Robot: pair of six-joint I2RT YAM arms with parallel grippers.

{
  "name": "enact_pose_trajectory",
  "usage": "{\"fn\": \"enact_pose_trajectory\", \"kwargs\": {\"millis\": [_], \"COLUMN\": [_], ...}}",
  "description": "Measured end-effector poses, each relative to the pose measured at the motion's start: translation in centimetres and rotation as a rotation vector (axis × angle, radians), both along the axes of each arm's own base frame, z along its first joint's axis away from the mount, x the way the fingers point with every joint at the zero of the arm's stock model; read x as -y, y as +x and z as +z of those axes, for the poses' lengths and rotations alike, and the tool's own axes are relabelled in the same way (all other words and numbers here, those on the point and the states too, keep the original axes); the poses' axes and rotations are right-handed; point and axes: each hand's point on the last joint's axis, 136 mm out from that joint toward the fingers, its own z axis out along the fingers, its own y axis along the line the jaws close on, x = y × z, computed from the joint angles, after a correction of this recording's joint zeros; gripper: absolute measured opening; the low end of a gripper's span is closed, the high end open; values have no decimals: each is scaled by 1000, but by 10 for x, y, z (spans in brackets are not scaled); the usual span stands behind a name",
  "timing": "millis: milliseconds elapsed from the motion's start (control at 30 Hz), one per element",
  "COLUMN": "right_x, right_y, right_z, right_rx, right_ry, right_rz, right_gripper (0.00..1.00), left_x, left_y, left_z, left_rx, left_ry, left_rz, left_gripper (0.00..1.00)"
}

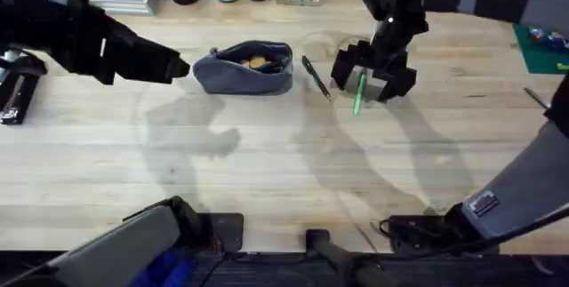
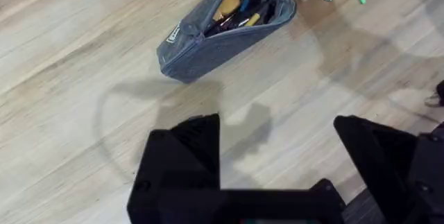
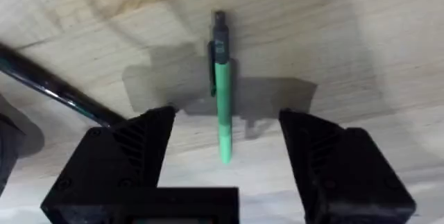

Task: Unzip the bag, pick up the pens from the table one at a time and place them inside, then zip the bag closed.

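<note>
My right end effector (image 3: pixel 225 148) straddles one green pen (image 3: pixel 222 106), fingers spread; one black pen (image 1: pixel 315 77) lies beside the unzipped bag (image 1: pixel 244 67); left end effector (image 2: pixel 277 161) open.

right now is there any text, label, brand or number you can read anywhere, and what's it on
Nothing readable.
Bag: a small pale tag on its end wall, print too small to read.
Green pen: no marking visible on the barrel.
Black pen: too thin to show any print.
Right arm link: a small plate or sticker, too blurred to read.
Boxes and cups along the back edge of the table: no legible print.
</note>
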Motion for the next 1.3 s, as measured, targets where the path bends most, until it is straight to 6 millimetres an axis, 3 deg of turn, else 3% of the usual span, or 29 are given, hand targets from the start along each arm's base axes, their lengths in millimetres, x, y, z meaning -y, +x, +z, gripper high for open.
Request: {"fn": "enact_pose_trajectory", "kwargs": {"millis": [167, 267, 433, 467, 600, 1300], "right_x": [1, 1, 0, -1, -5, -6], "right_y": [-1, 0, 0, 1, 3, 4], "right_z": [-1, -1, -1, -1, 0, 2], "right_rx": [-1, 0, 2, 5, 11, 12], "right_ry": [-11, -13, -11, -3, 15, 13], "right_rz": [1, 0, -2, -2, 0, 1], "right_gripper": [851, 739, 481, 290, 50, 34], "left_x": [0, 0, 0, 0, 0, 0], "left_y": [0, 0, 0, 0, 0, 0], "left_z": [0, 0, 0, 0, 0, 0], "left_rx": [0, 0, 0, 0, 0, 0], "left_ry": [0, 0, 0, 0, 0, 0], "left_rz": [0, 0, 0, 0, 0, 0], "left_gripper": [995, 997, 996, 995, 995, 995]}}
